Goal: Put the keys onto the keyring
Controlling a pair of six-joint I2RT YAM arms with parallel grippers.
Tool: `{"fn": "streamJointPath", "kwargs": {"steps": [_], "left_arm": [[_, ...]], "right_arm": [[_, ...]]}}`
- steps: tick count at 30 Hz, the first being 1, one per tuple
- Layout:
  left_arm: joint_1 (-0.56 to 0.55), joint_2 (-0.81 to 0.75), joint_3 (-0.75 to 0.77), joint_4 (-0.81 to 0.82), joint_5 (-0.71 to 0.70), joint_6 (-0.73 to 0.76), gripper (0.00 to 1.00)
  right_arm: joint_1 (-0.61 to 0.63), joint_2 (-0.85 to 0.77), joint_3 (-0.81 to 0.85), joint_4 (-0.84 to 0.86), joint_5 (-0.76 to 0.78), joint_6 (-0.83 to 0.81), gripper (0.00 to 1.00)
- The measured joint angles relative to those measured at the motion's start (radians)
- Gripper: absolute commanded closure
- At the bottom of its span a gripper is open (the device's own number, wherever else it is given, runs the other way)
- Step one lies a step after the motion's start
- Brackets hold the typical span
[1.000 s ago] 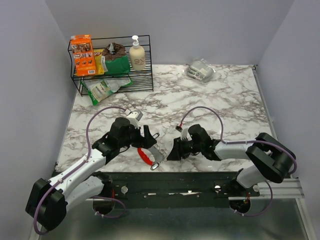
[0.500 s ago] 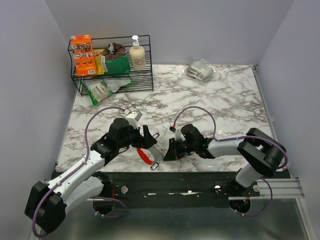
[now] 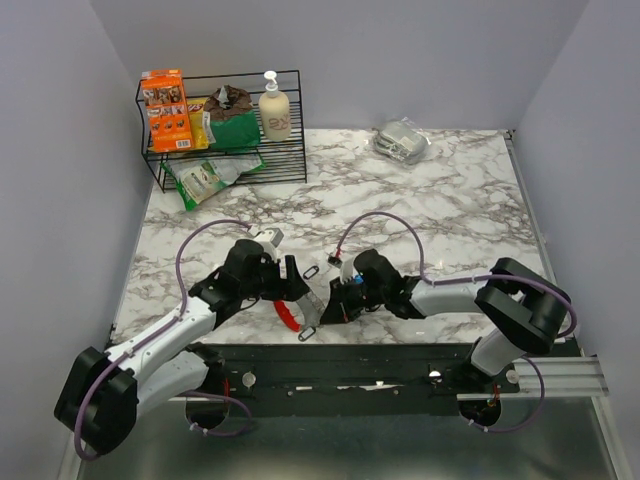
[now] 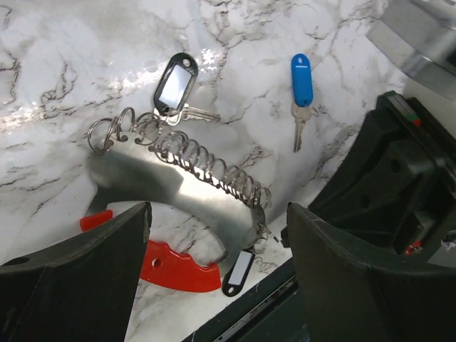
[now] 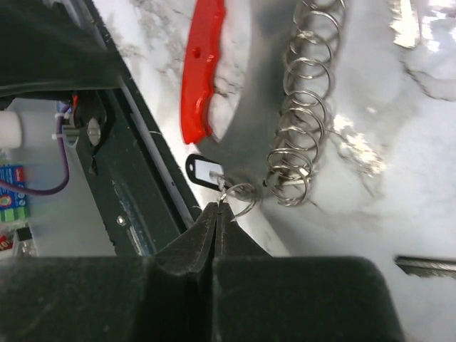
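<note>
The keyring lies at the table's front edge: a red clip [image 4: 174, 262] [image 3: 288, 316] joined to a chain of silver rings [image 4: 196, 160] [image 5: 303, 107]. My right gripper [image 5: 216, 208] [image 3: 324, 308] is shut, its tips pinching a small ring [image 5: 241, 194] at the chain's near end, next to a black tag [image 5: 203, 171]. A blue-headed key [image 4: 301, 80] lies apart on the marble. Another key with a black tag [image 4: 175, 84] rests by the chain's far end. My left gripper [image 4: 221, 285] [image 3: 287, 284] hovers open over the red clip, touching nothing.
A black wire rack [image 3: 225, 150] with boxes and a soap bottle [image 3: 274, 108] stands at the back left. A silver packet [image 3: 402, 140] lies at the back. The black front rail [image 3: 330, 365] runs just below the keyring.
My right gripper slid left to the chain's near end and closed its jaws on the small ring. The left gripper shifted only slightly and stayed open.
</note>
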Motion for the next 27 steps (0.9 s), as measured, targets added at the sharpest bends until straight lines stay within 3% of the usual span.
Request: {"fn": "streamJointPath", "kwargs": {"steps": [3, 5, 8, 11, 20, 27], "left_arm": [[0.002, 0.038, 0.000, -0.006, -0.013, -0.002, 0.16], [0.002, 0.049, -0.005, -0.006, -0.018, -0.002, 0.16], [0.002, 0.049, -0.011, -0.008, -0.027, -0.002, 0.17], [0.002, 0.049, -0.011, -0.014, -0.035, -0.002, 0.19], [0.002, 0.015, -0.011, -0.042, -0.039, -0.014, 0.33], [-0.003, -0.009, -0.011, -0.057, -0.036, -0.027, 0.34]], "right_arm": [[0.028, 0.000, 0.015, 0.000, 0.000, -0.013, 0.75], [0.045, 0.007, 0.032, 0.002, -0.003, -0.022, 0.58], [0.052, 0.014, 0.042, 0.012, -0.008, -0.027, 0.43], [0.053, -0.001, 0.039, 0.016, -0.003, -0.031, 0.35], [0.051, -0.209, 0.007, 0.014, 0.122, -0.023, 0.32], [0.030, -0.220, -0.019, -0.008, 0.176, 0.002, 0.34]]}}
